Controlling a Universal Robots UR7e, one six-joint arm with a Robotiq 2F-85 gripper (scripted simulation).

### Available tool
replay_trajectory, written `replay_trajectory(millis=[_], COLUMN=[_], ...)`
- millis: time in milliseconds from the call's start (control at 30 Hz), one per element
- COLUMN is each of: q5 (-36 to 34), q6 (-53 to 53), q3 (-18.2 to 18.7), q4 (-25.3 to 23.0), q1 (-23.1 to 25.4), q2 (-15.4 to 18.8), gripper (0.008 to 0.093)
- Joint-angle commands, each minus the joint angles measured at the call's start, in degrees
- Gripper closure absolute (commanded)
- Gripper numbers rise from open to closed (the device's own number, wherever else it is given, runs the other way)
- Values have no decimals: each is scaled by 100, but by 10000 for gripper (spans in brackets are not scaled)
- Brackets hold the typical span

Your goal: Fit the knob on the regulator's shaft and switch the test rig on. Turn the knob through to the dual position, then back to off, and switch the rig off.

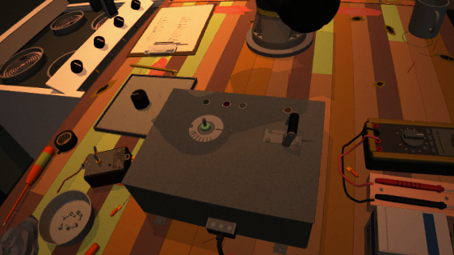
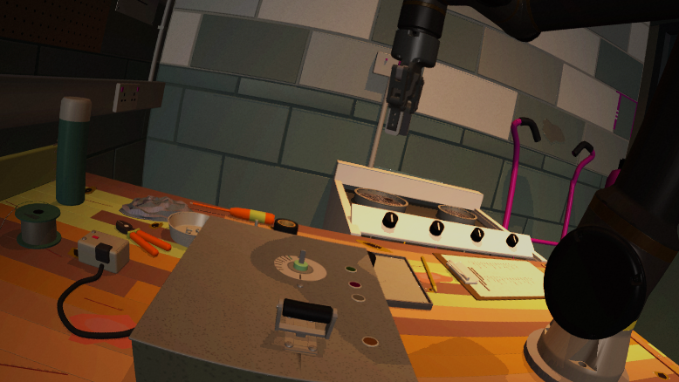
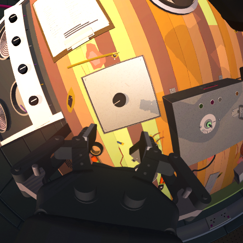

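Observation:
The black knob (image 1: 140, 99) stands on a grey tray (image 1: 137, 105) left of the test rig, and the second side camera does not show it on the tray (image 2: 398, 280). From the wrist camera the knob (image 3: 119, 99) shows its white pointer line. The rig (image 1: 234, 155) is a grey box with a bare shaft (image 1: 204, 123) rising from a green collar on a scaled dial (image 2: 300, 266). A black rocker lever (image 1: 291, 128) sits to the shaft's right, and several unlit lamps (image 1: 225, 104) run along the back. My gripper (image 2: 398, 124) hangs high above the bench near the tray, open and empty (image 3: 115, 138).
A white stove panel (image 1: 95, 42) with black knobs borders the tray's far left. A clipboard (image 1: 173, 29) and pencil (image 1: 153, 69) lie behind the tray. A spare regulator (image 1: 107, 165), tape roll (image 1: 65, 140), screwdriver (image 1: 34, 169) and screw dish (image 1: 66, 218) sit left; a multimeter (image 1: 410, 143) sits right.

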Motion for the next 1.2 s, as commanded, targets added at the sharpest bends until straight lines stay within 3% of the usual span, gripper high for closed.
replay_trajectory(millis=[0,600,1167], q5=[3,2,2], q6=[41,149,152], q3=[-1,260,1308], q4=[-38,-444,-2147], q1=[-18,-95,-100], q2=[7,157,814], gripper=[384,384,384])
